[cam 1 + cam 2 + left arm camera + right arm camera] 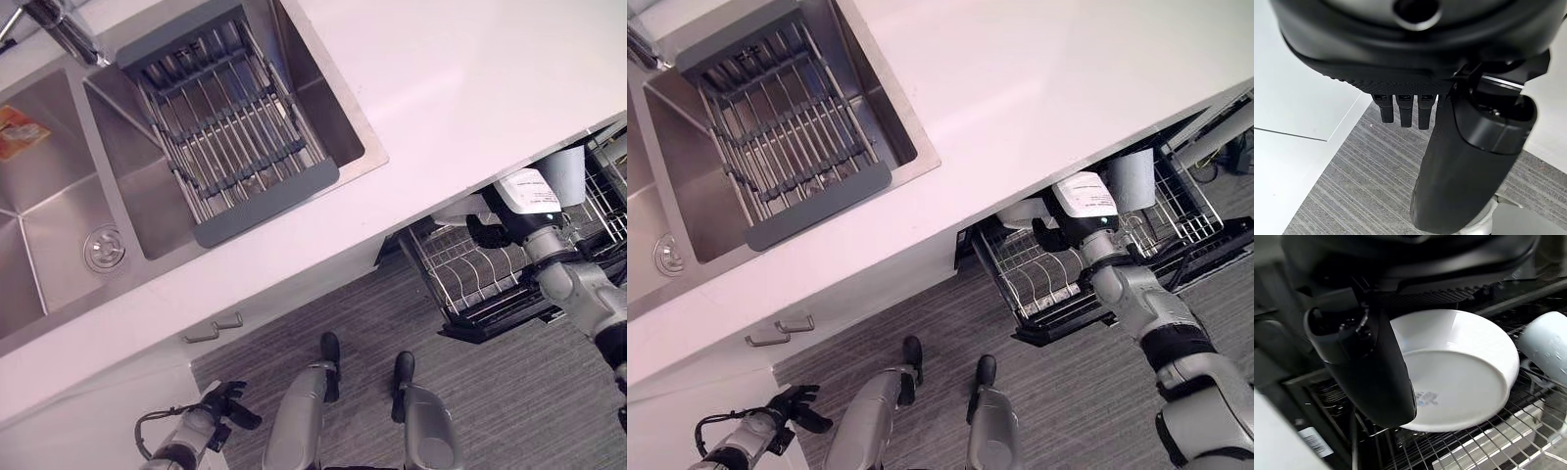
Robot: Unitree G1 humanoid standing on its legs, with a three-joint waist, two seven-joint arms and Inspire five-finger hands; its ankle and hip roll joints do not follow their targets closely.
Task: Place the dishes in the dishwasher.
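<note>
Scene: a white desk (470, 88) with a steel sink (59, 196) set into it; below its front edge the dishwasher rack (1048, 279) stands pulled out over a grey striped floor (509, 401).
Right hand: the right hand (1058, 235) reaches in under the desk's edge, over the wire rack; in the right wrist view the thumb lies across the near rim of a white bowl (1464, 377), and the fingers are hidden behind the bowl, so the grip itself cannot be told.
Bowl: white and shallow, tilted on its edge with its underside facing the wrist camera, its lower rim against the rack's wires, inside the pulled-out rack.
Cup: a white cup (1547, 350) lies on its side in the same rack, just beside the bowl.
Left hand: the left hand (223, 401) hangs low near the floor by the white cabinet front (88, 431), well apart from the rack; in its own wrist view the fingers (1405, 110) are relaxed and hold nothing.
Sink: a grey drying rack (230, 127) spans one basin, a tap (59, 29) rises at its far corner, and an orange sponge (20, 132) lies in the other basin.
</note>
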